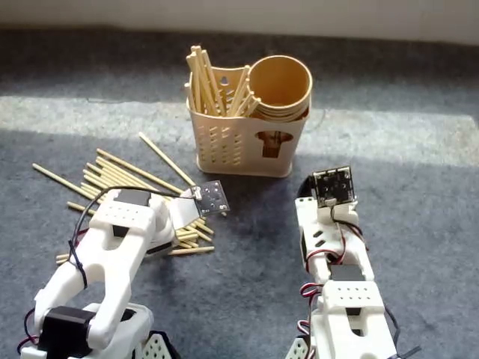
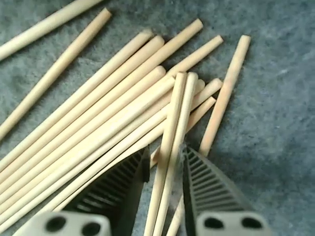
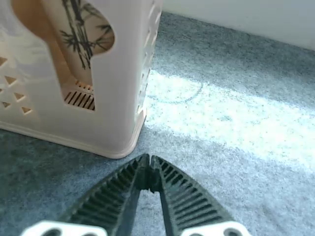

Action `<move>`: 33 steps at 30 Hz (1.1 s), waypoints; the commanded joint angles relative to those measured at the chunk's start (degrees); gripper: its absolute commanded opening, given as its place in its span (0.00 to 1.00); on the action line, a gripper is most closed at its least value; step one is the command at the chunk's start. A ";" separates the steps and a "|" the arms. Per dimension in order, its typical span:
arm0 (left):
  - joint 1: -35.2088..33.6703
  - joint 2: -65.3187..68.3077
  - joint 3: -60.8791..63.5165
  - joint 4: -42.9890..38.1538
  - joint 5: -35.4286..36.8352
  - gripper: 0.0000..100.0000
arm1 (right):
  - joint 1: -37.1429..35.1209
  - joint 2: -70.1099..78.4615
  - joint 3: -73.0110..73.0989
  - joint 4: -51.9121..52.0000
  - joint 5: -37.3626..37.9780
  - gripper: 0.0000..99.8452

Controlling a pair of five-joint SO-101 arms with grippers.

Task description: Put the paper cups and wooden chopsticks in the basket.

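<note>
Chopsticks [image 1: 123,178] lie loose in a fanned heap on the grey carpet [image 1: 404,224], on the left side, nearer the arms than the basket [image 1: 243,146]. The left arm [image 1: 112,247] reaches over the near edge of this heap. In its wrist view the left claw [image 2: 166,157] is closing on a pair [image 2: 174,123] of sticks. The two run side by side between the ribbed fingers [image 2: 206,182], touching each other, and cross over the rest of the heap at an angle. The other sticks there lie roughly parallel and packed close, with one lying a little apart beside the pair on bare carpet. Whether the pair is lifted clear of the sticks beneath cannot be told.

The basket, cream and perforated, stands upright on the carpet beyond both arms. A stack of cups [image 1: 281,82] sits in its right side, mouths up. A bundle [image 1: 206,78] of sticks stands in its left side, leaning and poking above the rim. One cup with a bamboo print shows through the handle cut-out in the right wrist view.

The right arm [image 1: 348,299] stretches toward the basket's right corner, stopping short of it. The right claw [image 3: 149,164] is clenched on nothing, its tips meeting well above the carpet, near the basket's corner but not touching it. A sunlit band [image 1: 389,134] crosses the carpet beside the basket.
</note>
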 commanded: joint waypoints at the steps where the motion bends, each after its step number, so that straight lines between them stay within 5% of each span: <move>1: 1.01 -1.19 -0.22 0.00 0.26 0.11 | -0.66 -0.84 -0.92 -1.80 0.53 0.02; 8: 5.05 -1.71 -0.75 6.42 0.44 0.00 | -0.66 -0.84 -0.92 -1.80 0.53 0.02; 20: 7.52 -1.80 -9.63 15.03 6.51 0.01 | -0.66 -0.84 -0.92 -1.80 0.53 0.02; 33: 7.34 -1.80 -13.76 15.82 10.99 0.01 | -0.66 -0.84 -0.92 -1.80 0.53 0.02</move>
